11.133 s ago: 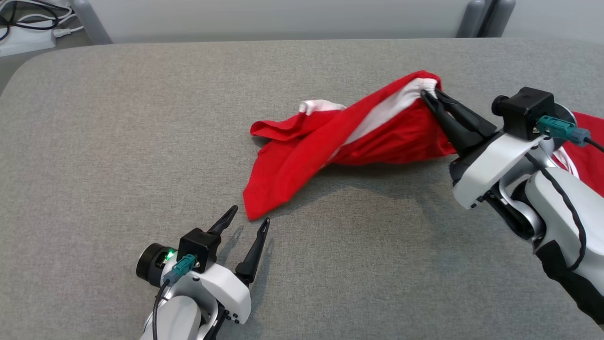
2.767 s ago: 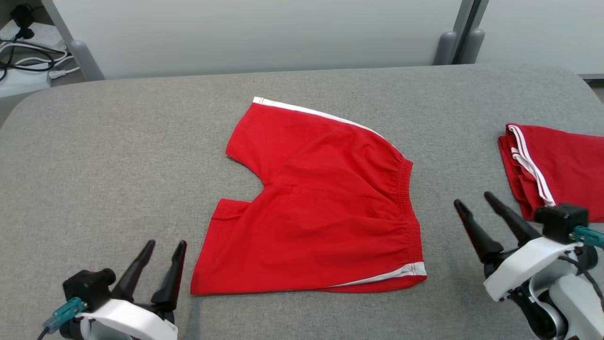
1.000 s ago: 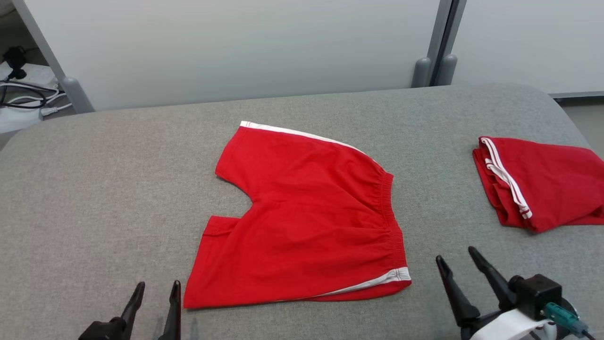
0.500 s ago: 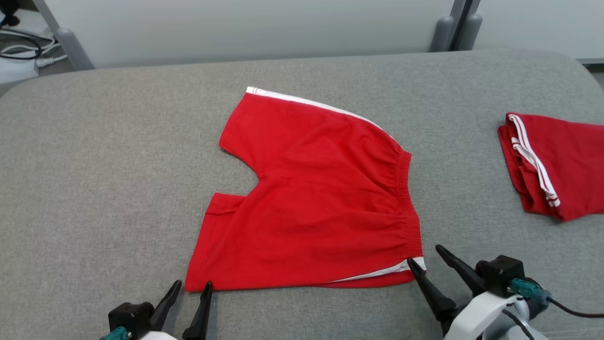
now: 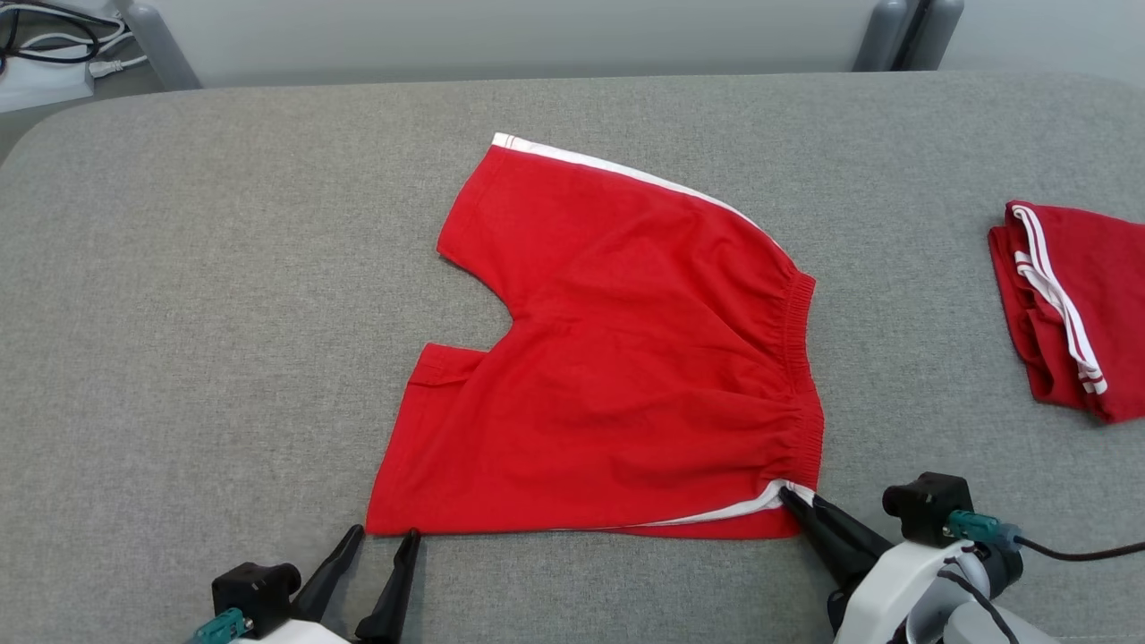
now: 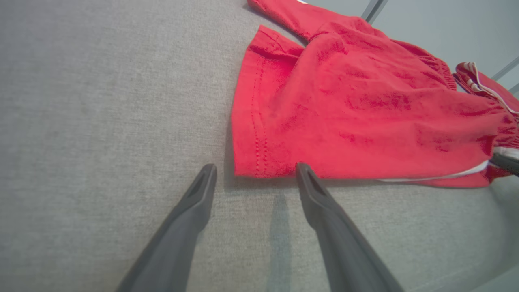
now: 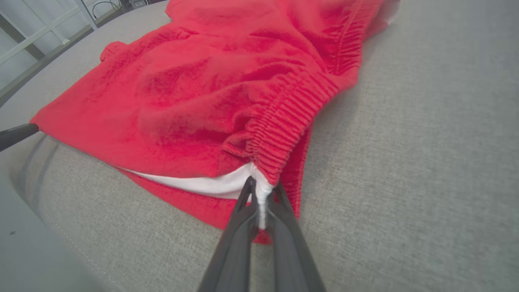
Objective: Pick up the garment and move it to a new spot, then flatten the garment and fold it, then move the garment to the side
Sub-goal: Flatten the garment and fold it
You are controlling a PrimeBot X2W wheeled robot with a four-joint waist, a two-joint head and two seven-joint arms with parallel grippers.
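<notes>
A: The right gripper (image 5: 789,494) is clenched on the near waistband corner of the red fabric shorts with white side stripes (image 5: 626,358), right where the white stripe meets the elastic.

B: And the left gripper (image 5: 385,533)?

A: Spread wide and holding nothing. Its tips are just beside the near leg-hem corner, close over the grey fabric-covered table (image 5: 224,268). The shorts lie spread flat mid-table, waistband toward the robot's right. A second folded red garment (image 5: 1073,304) sits well apart at the right edge.

B: How will it handle?

A: Light and limp, I'd judge. It will sag and drag if lifted by one corner, so pinch both near corners. The gathered elastic gives a thick, sure bite. The thin hem may slip, so take it deep, past the stitching.
</notes>
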